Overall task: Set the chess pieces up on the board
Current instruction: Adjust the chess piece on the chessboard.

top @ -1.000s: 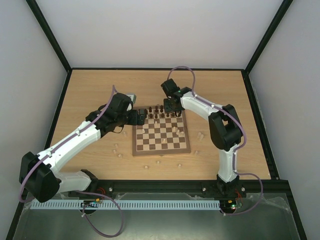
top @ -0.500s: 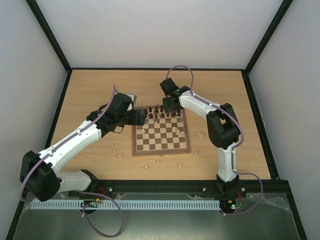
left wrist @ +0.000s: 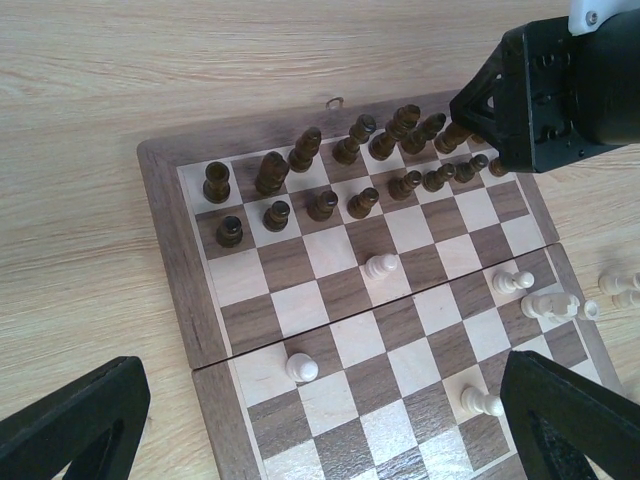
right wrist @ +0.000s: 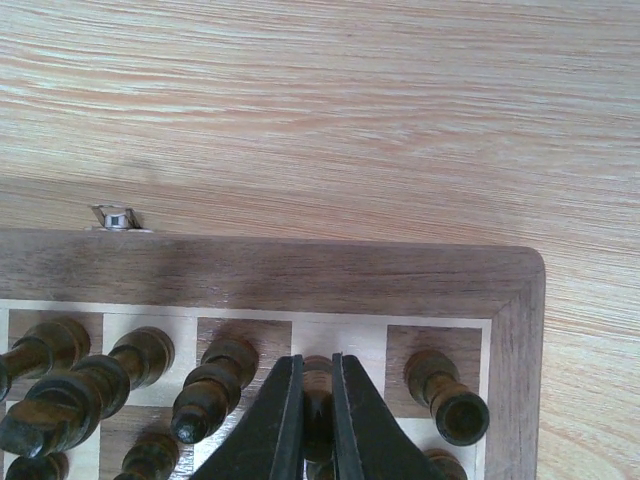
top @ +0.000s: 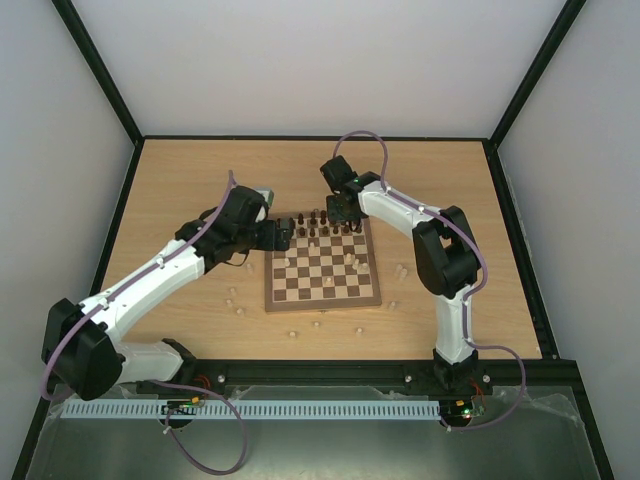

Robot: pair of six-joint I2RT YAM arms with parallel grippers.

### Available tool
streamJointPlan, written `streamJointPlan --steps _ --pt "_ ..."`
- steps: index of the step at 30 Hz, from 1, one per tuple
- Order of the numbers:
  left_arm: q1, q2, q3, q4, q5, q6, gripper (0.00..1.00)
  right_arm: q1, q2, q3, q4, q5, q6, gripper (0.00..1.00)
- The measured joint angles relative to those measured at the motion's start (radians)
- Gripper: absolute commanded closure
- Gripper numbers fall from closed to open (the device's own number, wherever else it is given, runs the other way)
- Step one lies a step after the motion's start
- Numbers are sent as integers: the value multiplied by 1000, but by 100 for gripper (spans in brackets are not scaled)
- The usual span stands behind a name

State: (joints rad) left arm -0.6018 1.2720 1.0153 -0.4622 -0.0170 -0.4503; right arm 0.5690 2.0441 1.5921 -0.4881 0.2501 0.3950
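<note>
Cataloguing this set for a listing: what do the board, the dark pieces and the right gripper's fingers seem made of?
Board: wood, satin finish; grain lines show in its frame. Dark pieces: probably turned wood, stained brown, slightly glossy highlights. Right gripper fingers: matte black, likely plastic; look leaves it open.

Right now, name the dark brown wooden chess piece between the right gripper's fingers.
The dark piece on the edge row's second square from the board's corner; its neighbours stand outside the right gripper.

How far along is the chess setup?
Done: dark pieces nearly fill the far two rows of the board. In hand: right gripper shut on a dark piece in the back row. To do: pale pieces, few scattered on the board, others loose on the table; left gripper open.
</note>
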Motion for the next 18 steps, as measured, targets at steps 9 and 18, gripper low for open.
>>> streamJointPlan --steps 9,18 --pt "1 4 0 0 0 0 1 0 0 0 0 14 -3 96" --pt "1 6 1 0 2 3 1 0 0 0 -2 32 -8 93"
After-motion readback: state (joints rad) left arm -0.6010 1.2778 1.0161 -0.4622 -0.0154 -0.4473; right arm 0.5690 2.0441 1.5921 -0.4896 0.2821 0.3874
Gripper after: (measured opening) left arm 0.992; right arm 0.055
